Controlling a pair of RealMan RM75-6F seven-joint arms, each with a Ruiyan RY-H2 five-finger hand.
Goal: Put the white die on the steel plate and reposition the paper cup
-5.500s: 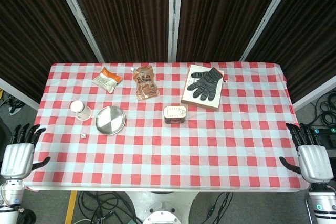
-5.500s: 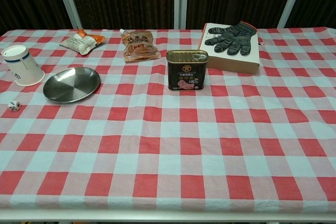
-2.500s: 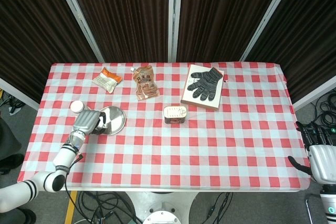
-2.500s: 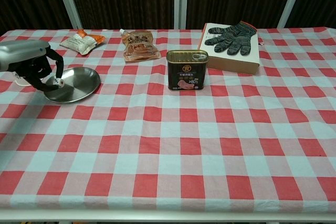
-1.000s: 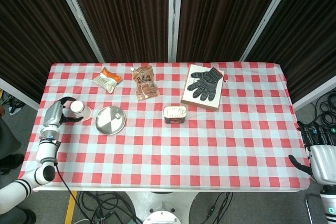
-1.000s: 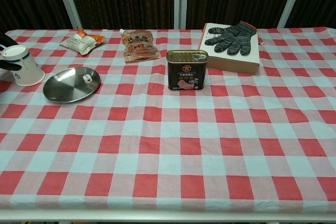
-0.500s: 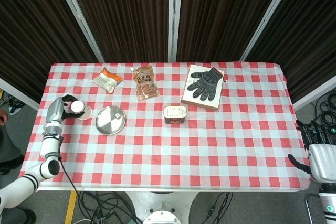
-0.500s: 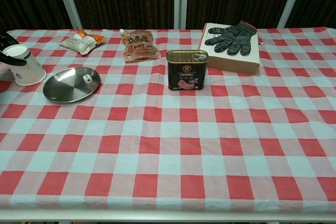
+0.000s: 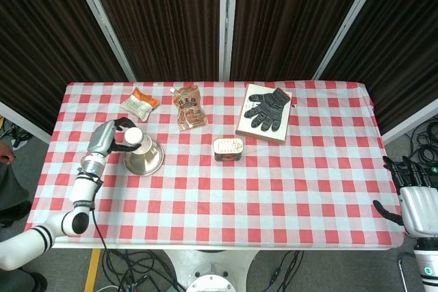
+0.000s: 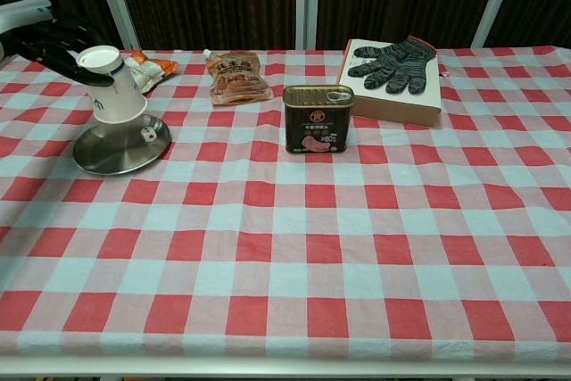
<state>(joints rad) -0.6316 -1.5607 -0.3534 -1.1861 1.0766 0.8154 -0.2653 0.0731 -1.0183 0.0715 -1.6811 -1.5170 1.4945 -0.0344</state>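
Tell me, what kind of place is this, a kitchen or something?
Probably a robot test lab rather than a kitchen: a checked table before dark curtains, loose cables underneath, and a robot's left hand holding a cup.

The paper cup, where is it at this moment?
The paper cup is held upside down by the left hand above the steel plate, at the table's left side, in both views.

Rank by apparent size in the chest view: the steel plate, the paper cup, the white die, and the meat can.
1. steel plate
2. and 3. meat can and paper cup: they look similar, and the cup is lifted in the left robot hand, so no ranking.
4. white die, clearly smallest.
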